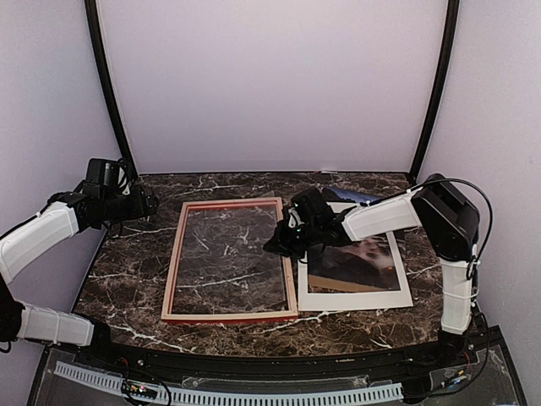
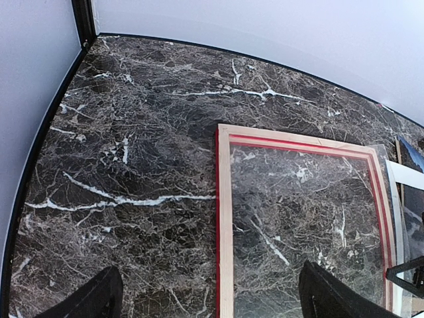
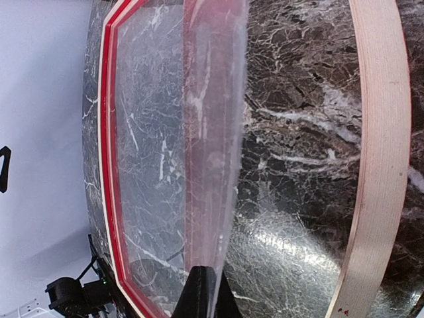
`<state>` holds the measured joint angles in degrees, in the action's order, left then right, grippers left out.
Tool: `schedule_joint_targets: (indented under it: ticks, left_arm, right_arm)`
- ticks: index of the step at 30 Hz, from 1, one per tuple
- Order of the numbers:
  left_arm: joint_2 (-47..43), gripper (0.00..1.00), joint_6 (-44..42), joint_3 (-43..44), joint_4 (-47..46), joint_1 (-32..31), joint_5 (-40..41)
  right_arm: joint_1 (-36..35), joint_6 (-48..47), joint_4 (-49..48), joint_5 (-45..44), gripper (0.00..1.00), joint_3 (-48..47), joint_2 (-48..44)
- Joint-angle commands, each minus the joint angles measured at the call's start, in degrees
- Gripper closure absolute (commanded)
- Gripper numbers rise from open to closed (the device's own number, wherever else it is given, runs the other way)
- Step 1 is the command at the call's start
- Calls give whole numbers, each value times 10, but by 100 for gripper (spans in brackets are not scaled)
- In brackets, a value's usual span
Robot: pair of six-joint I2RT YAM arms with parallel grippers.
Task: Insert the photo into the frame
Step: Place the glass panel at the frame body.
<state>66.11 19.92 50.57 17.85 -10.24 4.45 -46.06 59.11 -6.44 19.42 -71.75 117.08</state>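
Pinching clear sheet in right hand, lower centre, with left hand released. Might slip and hit frame rail.

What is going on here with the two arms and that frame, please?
The frame lies back-up on the table. The right gripper has its jaws shut on the edge of a clear pane, holding it over the frame's right side. The left gripper hangs open near the frame's left rail, holding nothing. The photo lies to the right of the frame under a white mat, not yet in the frame.
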Motion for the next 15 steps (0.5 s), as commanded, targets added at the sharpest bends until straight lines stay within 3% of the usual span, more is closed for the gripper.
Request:
schedule_joint_targets:
  ticks: [1,15]
  left_arm:
    - [-2,5,-3,-9,-2,1,-5]
    - [6,5,6,-15,-5,1,-20]
  right_arm:
    - [-1,-11,-13,-8,100,-9,-26]
    - [-3,-25,-21,-4,100,-17,-21]
